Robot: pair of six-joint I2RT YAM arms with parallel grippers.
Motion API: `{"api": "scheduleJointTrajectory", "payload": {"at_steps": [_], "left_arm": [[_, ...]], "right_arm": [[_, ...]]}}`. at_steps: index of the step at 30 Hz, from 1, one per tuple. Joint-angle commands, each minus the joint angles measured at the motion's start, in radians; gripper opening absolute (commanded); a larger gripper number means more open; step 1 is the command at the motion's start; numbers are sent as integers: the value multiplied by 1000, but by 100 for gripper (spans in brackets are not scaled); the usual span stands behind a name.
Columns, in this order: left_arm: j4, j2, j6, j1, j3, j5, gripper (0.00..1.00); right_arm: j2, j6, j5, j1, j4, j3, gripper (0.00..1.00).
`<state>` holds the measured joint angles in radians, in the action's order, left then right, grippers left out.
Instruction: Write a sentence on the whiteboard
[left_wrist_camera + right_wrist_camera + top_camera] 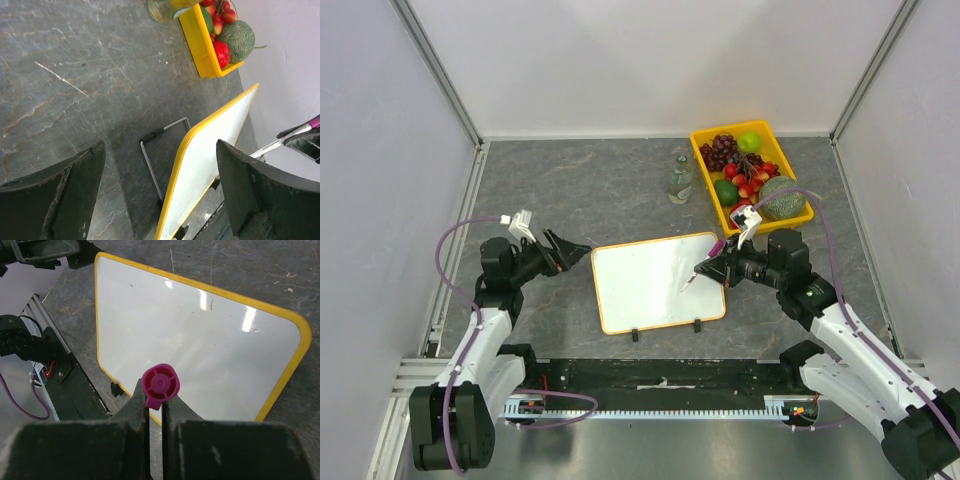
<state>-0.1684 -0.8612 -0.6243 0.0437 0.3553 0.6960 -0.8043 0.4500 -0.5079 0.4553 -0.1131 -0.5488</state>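
The whiteboard point(650, 285) lies in the middle of the table, white with a yellow-orange rim and two black clips point(635, 335) on its near edge. Its face is blank; no sentence shows in any view. My right gripper point(722, 266) is shut on a marker point(698, 273) with a magenta end cap point(160, 382), the tip pointing down at the board's right part point(190, 340). My left gripper point(578, 254) is open and empty, just off the board's left edge point(210, 150), with the board's corner showing between its jaws.
A yellow fruit tray point(705, 165) with grapes, apples and a melon stands at the back right, also in the left wrist view point(200, 45). A small glass bottle point(680, 180) stands left of it. A wire stand point(150, 165) sticks out behind the board.
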Motion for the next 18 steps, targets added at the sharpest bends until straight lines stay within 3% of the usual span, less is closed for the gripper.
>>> {"api": "scheduleJointTrajectory", "payload": {"at_steps": [1,11,18], "left_arm": [[-259,-9,-75,-4,-55,79,95],[-352,-42,-106,-22,-82,131,94],[-191,-50,-38,-105,-18,80,93]], "right_arm": [[-4,3,-40,0,46,-62,0],[-21,45,-43,37,75,-62,0],[-61,47,87,184,66,-92,0]]}}
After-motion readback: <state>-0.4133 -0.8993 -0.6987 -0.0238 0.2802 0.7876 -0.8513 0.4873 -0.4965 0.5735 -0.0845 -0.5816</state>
